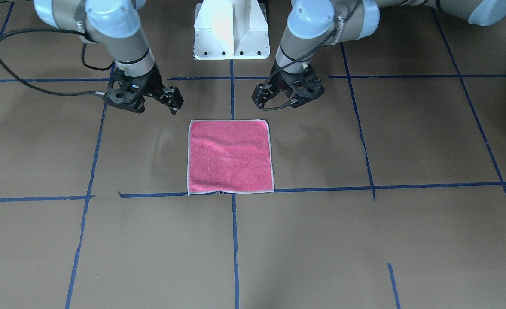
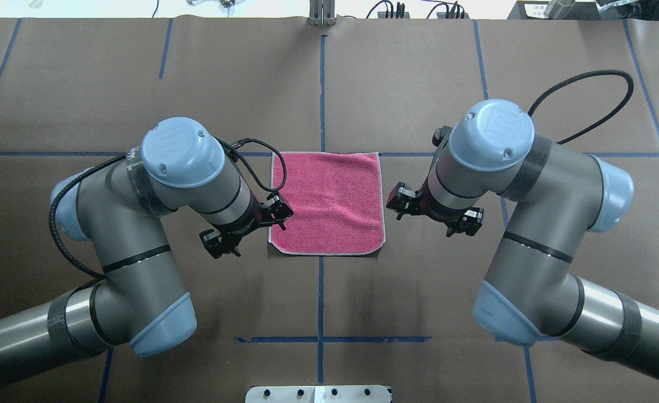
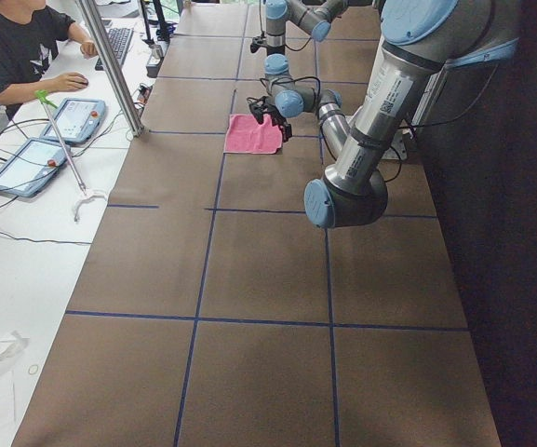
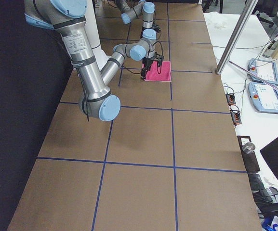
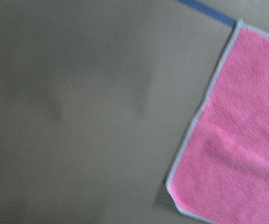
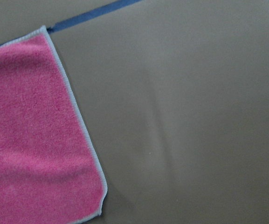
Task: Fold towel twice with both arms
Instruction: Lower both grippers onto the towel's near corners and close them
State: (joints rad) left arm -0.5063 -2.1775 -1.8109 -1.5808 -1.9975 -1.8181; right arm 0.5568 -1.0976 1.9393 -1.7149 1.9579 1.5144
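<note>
Towel [image 5: 232, 140] corner blurry, perhaps slightly raised

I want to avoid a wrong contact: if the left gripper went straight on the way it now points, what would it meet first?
Probably the brown table cover, just beside the edge of the towel. The left gripper points steeply down, jaws open. Depth is unclear, so it may catch the edging.

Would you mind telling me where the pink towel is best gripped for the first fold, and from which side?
Probably at its two robot-side corners. The towel lies flat, pink face up, so only the edging offers a pinch. The open left end effector could take the left corner from its outer side, the right end effector the right corner likewise; both hover close by.
</note>
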